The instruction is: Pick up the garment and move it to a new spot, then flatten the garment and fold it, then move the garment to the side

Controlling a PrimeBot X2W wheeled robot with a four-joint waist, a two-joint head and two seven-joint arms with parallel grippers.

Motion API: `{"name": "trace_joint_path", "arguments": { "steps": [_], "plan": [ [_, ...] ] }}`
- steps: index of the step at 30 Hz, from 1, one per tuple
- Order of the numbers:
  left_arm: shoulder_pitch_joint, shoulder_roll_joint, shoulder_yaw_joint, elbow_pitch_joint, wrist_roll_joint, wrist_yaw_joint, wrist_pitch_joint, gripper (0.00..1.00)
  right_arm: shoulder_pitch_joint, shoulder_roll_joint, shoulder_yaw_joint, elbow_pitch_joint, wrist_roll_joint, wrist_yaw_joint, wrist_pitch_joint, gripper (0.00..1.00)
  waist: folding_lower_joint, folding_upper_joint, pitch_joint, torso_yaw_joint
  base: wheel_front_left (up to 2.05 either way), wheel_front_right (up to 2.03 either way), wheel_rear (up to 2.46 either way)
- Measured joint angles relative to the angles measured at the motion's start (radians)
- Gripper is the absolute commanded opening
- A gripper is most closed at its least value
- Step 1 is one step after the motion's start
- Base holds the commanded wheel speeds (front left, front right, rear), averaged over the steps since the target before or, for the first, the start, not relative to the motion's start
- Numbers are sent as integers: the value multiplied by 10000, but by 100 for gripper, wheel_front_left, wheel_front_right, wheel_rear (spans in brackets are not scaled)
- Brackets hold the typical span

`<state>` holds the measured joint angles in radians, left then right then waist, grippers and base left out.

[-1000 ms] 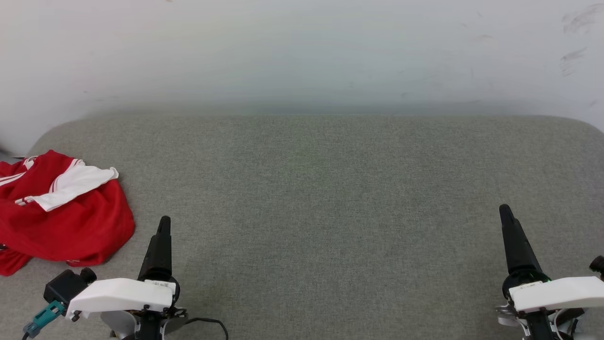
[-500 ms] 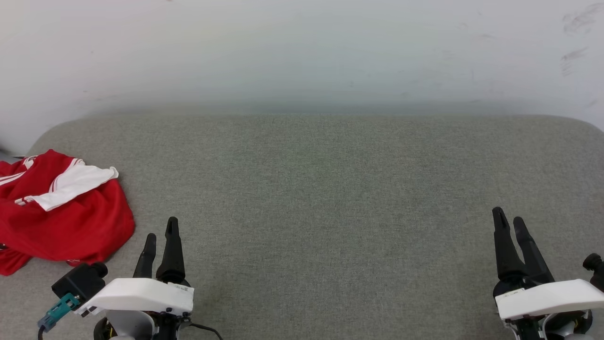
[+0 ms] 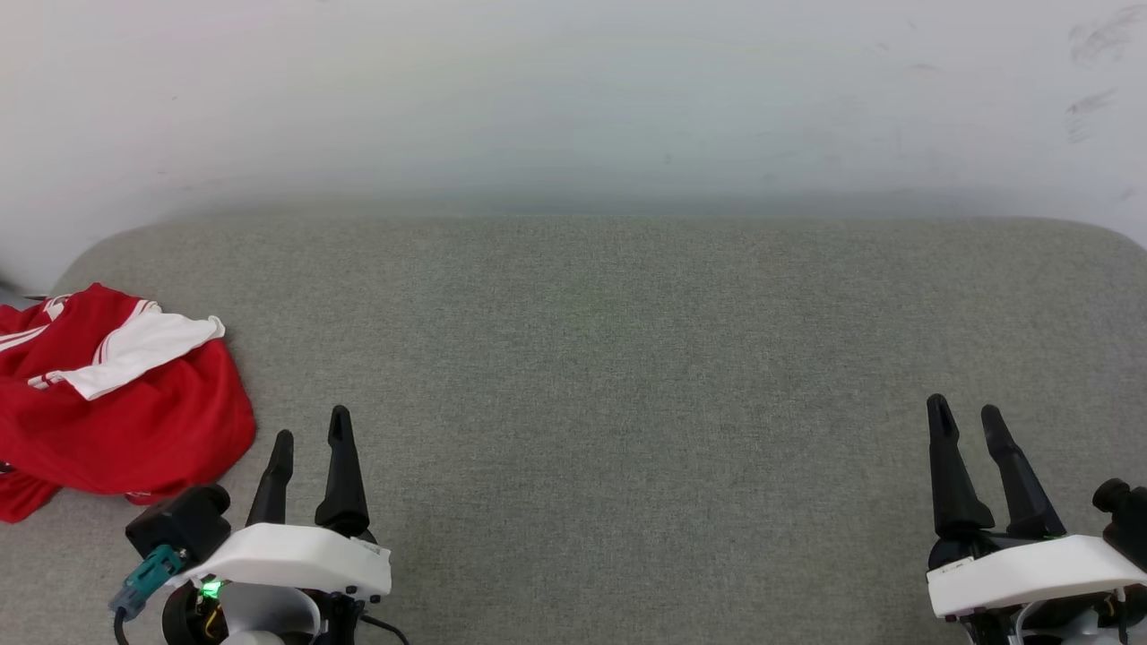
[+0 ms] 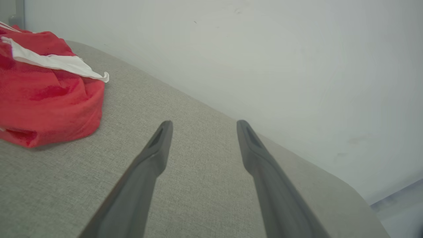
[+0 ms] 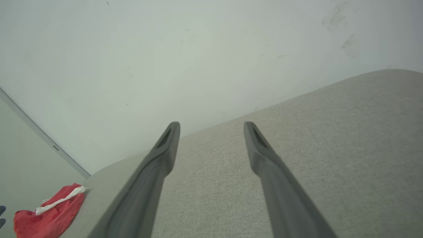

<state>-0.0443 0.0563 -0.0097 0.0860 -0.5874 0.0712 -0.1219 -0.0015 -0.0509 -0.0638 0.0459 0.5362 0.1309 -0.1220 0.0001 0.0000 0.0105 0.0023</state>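
Wall (image 3: 573,98): plain white, runs along the cushion's far edge, with a few dark scuffs above the cushion's far right corner.

Cushion (image 3: 627,340): wide, flat, grey woven fabric, rounded far corners.

Shirt (image 3: 116,421): red, crumpled in a heap on the cushion's left end, partly cut off by the head view's left edge. It lies on the fabric and nothing is touching it.

Sleeve (image 3: 143,349): white with red stripe trim, draped over the top of the heap and pointing toward the cushion's middle.

Left gripper (image 3: 311,425): over the cushion's near edge on the left side, near the shirt's hem but apart from it. Fingers are spread and empty; the left wrist view shows bare fabric in the gap, with the shirt off to the side.

Right gripper (image 3: 963,408): over the cushion's near edge at the right end, well apart from the shirt. Fingers are spread, holding nothing.

Camera block (image 3: 175,528): black with a teal plug, mounted beside the left gripper over the cushion's near edge.
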Motion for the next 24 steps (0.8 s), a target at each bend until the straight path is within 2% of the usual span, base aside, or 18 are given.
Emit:
{"name": "trace_joint_path", "arguments": {
  "steps": [24],
  "plan": [
    [163, 228, -514, -219, 2418, 522, -593, 100, 134, 0, 82, -485, -2577, 0, -617, 100, 0, 0, 21, 24, 0, 0, 0]
  ]
}}
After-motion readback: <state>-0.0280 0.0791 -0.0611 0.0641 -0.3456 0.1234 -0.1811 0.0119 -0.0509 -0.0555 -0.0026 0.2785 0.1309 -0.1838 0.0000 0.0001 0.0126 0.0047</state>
